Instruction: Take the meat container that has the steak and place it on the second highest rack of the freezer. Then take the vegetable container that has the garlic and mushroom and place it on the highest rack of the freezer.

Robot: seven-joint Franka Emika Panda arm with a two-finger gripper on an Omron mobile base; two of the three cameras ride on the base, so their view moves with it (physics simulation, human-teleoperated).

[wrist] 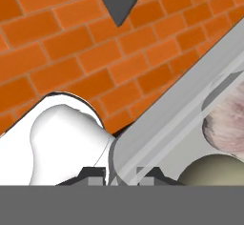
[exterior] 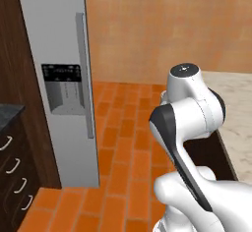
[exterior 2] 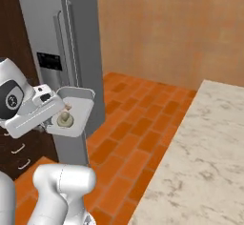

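In the right base view, the arm enters from the lower left with the gripper (exterior 2: 53, 116) at the left edge of a pale grey vegetable container (exterior 2: 76, 109). The container is carried level in the air, in front of the lower half of the freezer (exterior 2: 71, 52) and above the orange brick floor (exterior 2: 138, 124). A small beige mushroom (exterior 2: 64, 119) stands upright inside the container, near the gripper side. The garlic cannot be made out in this view.

In the hand view, the two dark fingertips (wrist: 94, 175) stand close together, one on each side of the container's thin wall (wrist: 143, 143). The jaws are nearly pressed together and pinch this rim. To the right of the rim, inside the container, the rounded greenish-beige mushroom cap (wrist: 209, 171) lies at the bottom edge, with the pale pinkish-white garlic (wrist: 228, 119) just above it at the right edge. The two appear to be very near each other; contact cannot be confirmed.

In the left base view, the freezer (exterior: 59, 78) stands at the left with its door open. A long vertical bar handle (exterior: 84, 73) runs down the door, and the dark dispenser panel (exterior: 62, 72) sits beside it. The panel shows small light markings; none can be read. No brand name or label is legible on the freezer, the container or the arm. A marble-patterned counter (exterior: 236, 123) lies at the right.
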